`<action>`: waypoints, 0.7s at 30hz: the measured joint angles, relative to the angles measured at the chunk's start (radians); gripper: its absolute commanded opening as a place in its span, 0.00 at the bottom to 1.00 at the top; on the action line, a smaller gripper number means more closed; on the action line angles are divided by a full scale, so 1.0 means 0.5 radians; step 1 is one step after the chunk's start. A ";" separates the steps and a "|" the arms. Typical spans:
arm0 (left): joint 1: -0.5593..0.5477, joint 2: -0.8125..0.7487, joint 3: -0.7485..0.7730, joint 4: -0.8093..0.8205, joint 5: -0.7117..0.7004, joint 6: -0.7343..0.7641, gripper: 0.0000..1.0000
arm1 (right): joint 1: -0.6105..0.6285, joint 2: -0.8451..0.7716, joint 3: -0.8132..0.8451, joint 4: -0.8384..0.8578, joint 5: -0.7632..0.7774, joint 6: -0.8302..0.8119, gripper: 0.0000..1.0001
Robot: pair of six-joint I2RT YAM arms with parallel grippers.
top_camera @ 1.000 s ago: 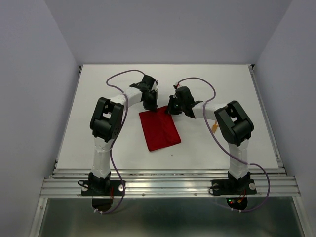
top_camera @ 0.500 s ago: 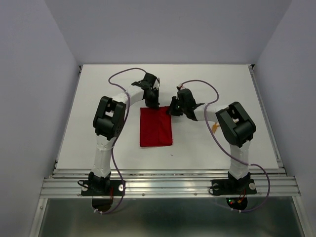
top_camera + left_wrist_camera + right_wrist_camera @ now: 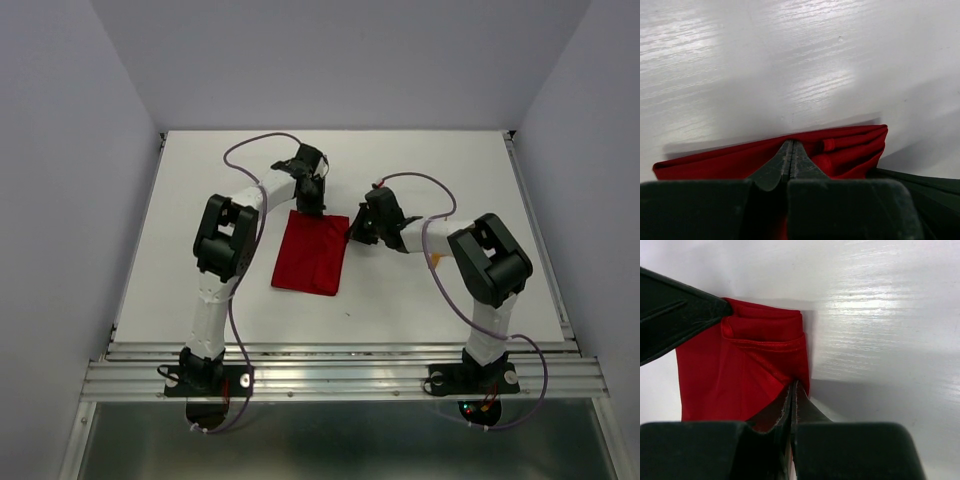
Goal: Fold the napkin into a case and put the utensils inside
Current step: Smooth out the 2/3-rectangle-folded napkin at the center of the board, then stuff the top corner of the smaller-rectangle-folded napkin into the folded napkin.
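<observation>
The red napkin (image 3: 312,252) lies folded into a rectangle on the white table, tilted with its near end to the left. My left gripper (image 3: 313,205) is shut on its far edge, where the cloth bunches around the fingertips (image 3: 791,145). At the far right corner, my right gripper (image 3: 355,232) is shut on the napkin (image 3: 740,370); the cloth rises to its closed tips (image 3: 794,385). The left finger (image 3: 675,315) shows dark in the right wrist view. A bit of an orange utensil (image 3: 436,259) peeks out beside the right arm's elbow; the rest is hidden.
The white table (image 3: 200,290) is walled by grey panels on three sides. A metal rail (image 3: 340,375) runs along the near edge, where both arm bases are bolted. Purple cables loop over both arms.
The napkin has swung round on the table: its near end moved left and its far edge moved right. Both grippers stayed roughly in place.
</observation>
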 measured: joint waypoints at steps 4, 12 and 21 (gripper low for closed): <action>0.002 -0.037 0.016 -0.076 -0.090 0.025 0.11 | 0.000 0.005 0.057 -0.095 0.032 0.011 0.01; 0.017 -0.340 -0.086 -0.127 -0.221 0.034 0.41 | 0.000 0.006 0.068 -0.106 0.033 -0.012 0.01; 0.189 -0.593 -0.650 -0.049 -0.339 -0.067 0.73 | 0.000 0.006 0.172 -0.132 -0.034 -0.099 0.02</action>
